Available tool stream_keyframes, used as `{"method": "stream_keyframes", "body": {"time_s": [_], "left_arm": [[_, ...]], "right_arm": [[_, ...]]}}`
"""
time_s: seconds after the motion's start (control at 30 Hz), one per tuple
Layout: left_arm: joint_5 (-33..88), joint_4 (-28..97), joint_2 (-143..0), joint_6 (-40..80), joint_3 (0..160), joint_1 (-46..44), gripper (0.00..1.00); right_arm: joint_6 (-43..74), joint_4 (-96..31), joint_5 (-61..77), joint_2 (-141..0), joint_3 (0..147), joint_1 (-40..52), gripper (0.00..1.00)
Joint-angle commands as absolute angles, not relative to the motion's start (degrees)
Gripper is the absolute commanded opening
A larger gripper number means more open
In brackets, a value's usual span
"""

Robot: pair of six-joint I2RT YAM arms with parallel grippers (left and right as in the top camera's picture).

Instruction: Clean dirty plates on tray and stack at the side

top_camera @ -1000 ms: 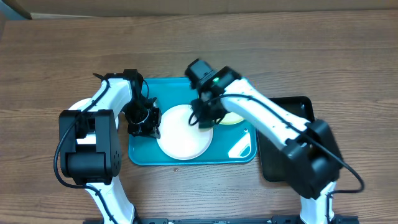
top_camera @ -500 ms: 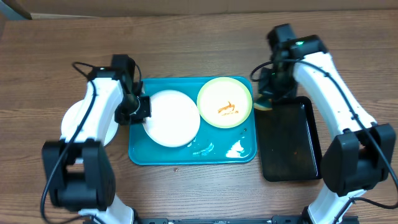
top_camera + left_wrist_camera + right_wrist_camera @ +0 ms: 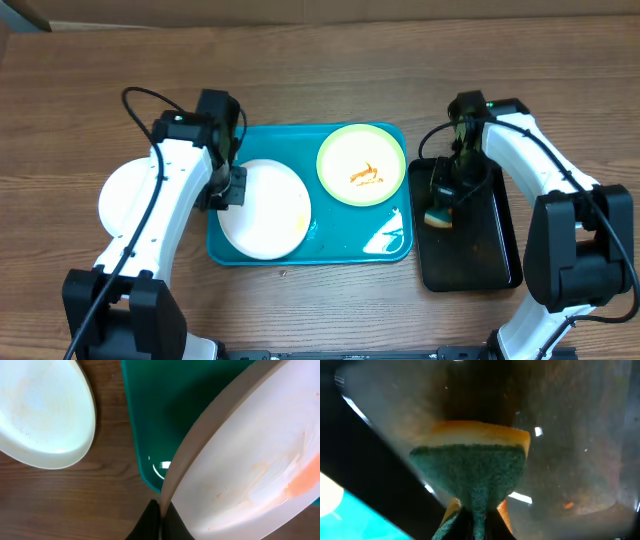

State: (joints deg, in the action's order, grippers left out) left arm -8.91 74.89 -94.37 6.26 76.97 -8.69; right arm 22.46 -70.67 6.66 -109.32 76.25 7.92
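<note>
Right gripper (image 3: 441, 197) has been brought from beyond the far right corner of the teal tray (image 3: 345, 242) to a spot over the black tray (image 3: 482, 250); white plate (image 3: 268, 210) has been dragged toward the teal tray's near left corner

- Left gripper (image 3: 228, 187): fingers pressed together on the left rim of the white plate, rim pinched between them. Faint orange smears are seen on the plate face in the left wrist view. The plate's left edge is lifted off the tray floor
- Right gripper: clamped on a sponge (image 3: 438, 216), green scouring side toward the wrist camera, yellow body behind it; sponge held over the black tray
- Cream plate (image 3: 361, 165), pale green rim: lies flat in the far right part of the teal tray, orange sauce smear (image 3: 364, 174) at its middle, apart from both grippers
- Second white plate (image 3: 116, 195): on the table (image 3: 300, 70) just left of the teal tray, partly hidden under the left arm
</note>
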Motion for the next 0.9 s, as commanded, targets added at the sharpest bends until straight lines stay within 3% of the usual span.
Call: {"method": "stream_keyframes", "body": {"time_s": [0.0, 0.4, 0.87], "left_arm": [[-10.5, 76.1, -94.5, 2.7, 77.8, -9.4, 0.04], [8.6, 85.3, -95.8, 0.4, 77.8, -9.3, 0.04], [4.8, 87.0, -98.2, 7.3, 78.1, -8.9, 0.04]], "right_arm": [[22.1, -70.1, 7.2, -107.7, 76.2, 8.0, 0.04], [22.1, -70.3, 7.2, -107.7, 76.2, 8.0, 0.04], [19.8, -70.8, 7.8, -107.7, 76.2, 8.0, 0.04]]}}
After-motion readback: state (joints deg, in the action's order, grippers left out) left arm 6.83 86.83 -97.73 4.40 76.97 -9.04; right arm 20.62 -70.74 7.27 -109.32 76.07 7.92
